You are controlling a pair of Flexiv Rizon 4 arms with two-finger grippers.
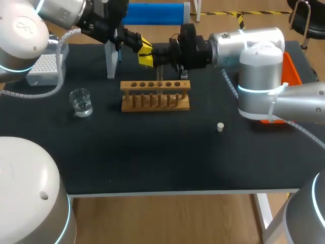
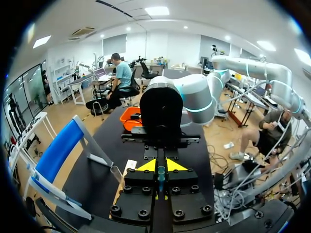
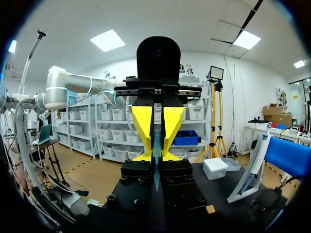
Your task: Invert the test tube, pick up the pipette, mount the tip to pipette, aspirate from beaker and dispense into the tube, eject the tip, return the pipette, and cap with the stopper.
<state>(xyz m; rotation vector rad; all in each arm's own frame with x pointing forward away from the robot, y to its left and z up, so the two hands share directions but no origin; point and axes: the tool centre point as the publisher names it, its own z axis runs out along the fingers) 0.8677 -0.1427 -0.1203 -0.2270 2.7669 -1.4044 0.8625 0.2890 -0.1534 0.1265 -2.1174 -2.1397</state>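
Observation:
Both grippers meet above the wooden tube rack (image 1: 155,95) at the back middle of the table. A bluish pipette tip is there, held from both sides. My left gripper (image 1: 147,53) is shut on the pipette tip, which shows between its yellow tips (image 2: 148,166). My right gripper (image 1: 163,52) faces it and also grips the pipette tip. Seen from the right wrist, the left gripper's long yellow fingers (image 3: 141,131) stand just ahead of my right gripper (image 3: 156,160). The water beaker (image 1: 80,101) stands left of the rack. The small white stopper (image 1: 220,127) lies to the right.
A white tip box (image 1: 45,68) sits at the back left, and a white pipette stand (image 1: 110,56) rises beside it. An orange tray (image 1: 292,71) lies behind my right arm at the table's right edge. The rack has several holes along its top.

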